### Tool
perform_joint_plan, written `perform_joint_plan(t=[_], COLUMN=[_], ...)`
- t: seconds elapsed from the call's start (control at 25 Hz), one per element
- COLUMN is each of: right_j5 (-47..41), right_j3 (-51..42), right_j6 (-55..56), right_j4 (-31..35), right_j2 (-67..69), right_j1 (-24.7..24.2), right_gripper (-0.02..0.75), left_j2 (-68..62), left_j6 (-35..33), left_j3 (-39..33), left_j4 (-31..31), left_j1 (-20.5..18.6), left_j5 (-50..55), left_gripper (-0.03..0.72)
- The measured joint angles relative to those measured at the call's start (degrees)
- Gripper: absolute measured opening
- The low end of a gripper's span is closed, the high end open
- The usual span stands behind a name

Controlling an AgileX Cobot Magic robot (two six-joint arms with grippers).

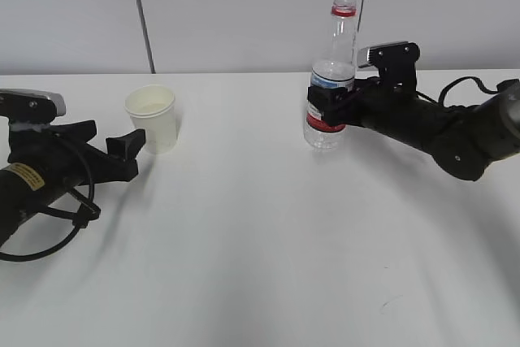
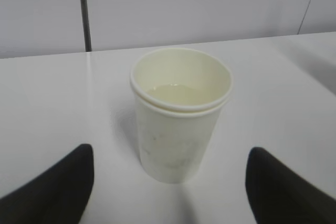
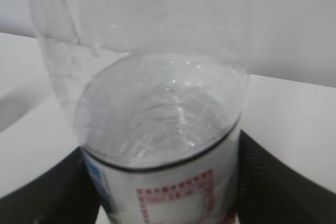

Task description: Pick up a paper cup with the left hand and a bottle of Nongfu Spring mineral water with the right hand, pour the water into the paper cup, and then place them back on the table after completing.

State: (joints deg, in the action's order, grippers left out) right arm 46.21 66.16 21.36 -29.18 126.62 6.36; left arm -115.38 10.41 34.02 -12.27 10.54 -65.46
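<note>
A white paper cup [image 1: 153, 118] stands upright on the white table [image 1: 244, 241], with a little pale liquid in its bottom [image 2: 176, 94]. My left gripper [image 1: 132, 157] is open just short of the cup, with one finger to each side in the left wrist view [image 2: 169, 156] and neither touching. The Nongfu Spring bottle [image 1: 331, 71] is upright and uncapped, with a red neck ring, and is part full of clear water [image 3: 157, 114]. My right gripper [image 1: 328, 111] is open around the bottle at its label [image 3: 163, 192]. The bottle's base is at or just above the tabletop.
A grey wall with dark vertical seams runs behind the table's far edge [image 1: 244, 72]. The left arm's loose black cable [image 1: 57, 233] lies on the table at the left. The right arm [image 1: 455, 136] stretches in low from the right.
</note>
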Motion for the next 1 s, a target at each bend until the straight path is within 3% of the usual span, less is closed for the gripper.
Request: perform_joint_plan(t=[0.16,1.0], right_j5=[0.44,-0.24], right_j3=[0.0,0.19], right_j6=[0.0,0.0], right_j4=[-0.36,-1.43], right_j2=[0.0,0.0], right_j1=[0.0,0.0], right_gripper=[0.581,0.59], left_j2=[0.0,0.0], left_j6=[0.0,0.0], left_j3=[0.0,0.0], left_j4=[0.0,0.0], left_j1=[0.0,0.0], left_j5=[0.0,0.0], left_gripper=[0.542,0.542])
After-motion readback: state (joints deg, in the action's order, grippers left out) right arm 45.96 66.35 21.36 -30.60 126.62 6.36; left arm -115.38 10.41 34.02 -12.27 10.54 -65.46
